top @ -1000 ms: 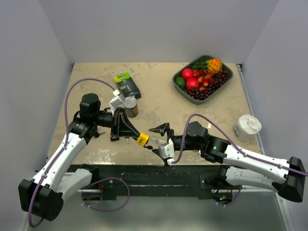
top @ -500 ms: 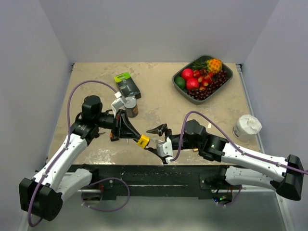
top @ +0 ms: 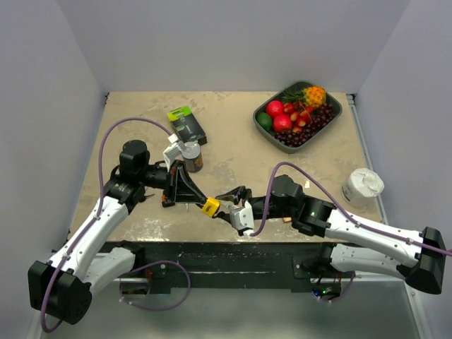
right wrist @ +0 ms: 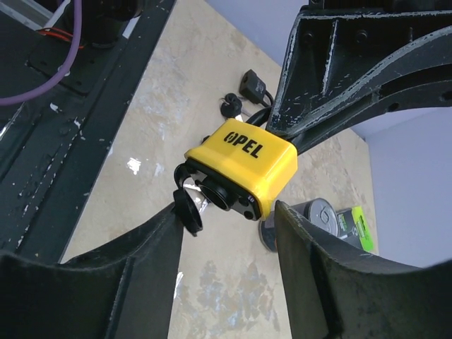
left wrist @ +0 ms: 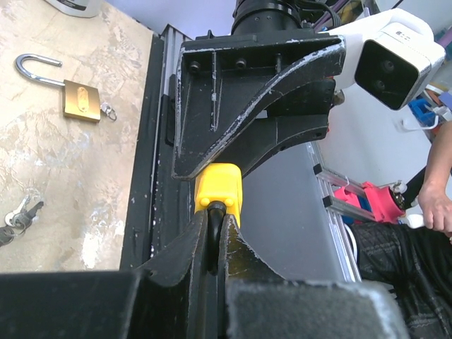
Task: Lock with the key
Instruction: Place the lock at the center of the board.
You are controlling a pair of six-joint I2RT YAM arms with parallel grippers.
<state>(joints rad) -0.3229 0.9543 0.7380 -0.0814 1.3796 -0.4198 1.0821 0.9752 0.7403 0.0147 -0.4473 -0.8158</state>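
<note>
A yellow padlock hangs above the table's near edge. My left gripper is shut on its black shackle, which shows between the fingers in the left wrist view, with the body just past the tips. My right gripper straddles the lock's lower end from the right, open, with a finger on each side. In the right wrist view the padlock shows its round keyhole, with the black dust cap hanging against the left finger. Small dark keys lie on the table; nothing is in the keyhole.
A brass padlock with an open shackle lies on the table near the right arm. A can and a green-and-black box stand behind the left gripper. A fruit tray sits back right, and a white roll at the right edge.
My right gripper has barely moved and its jaws have narrowed around the lock's lower end. The left gripper has kept hold of the shackle, shifting slightly.
</note>
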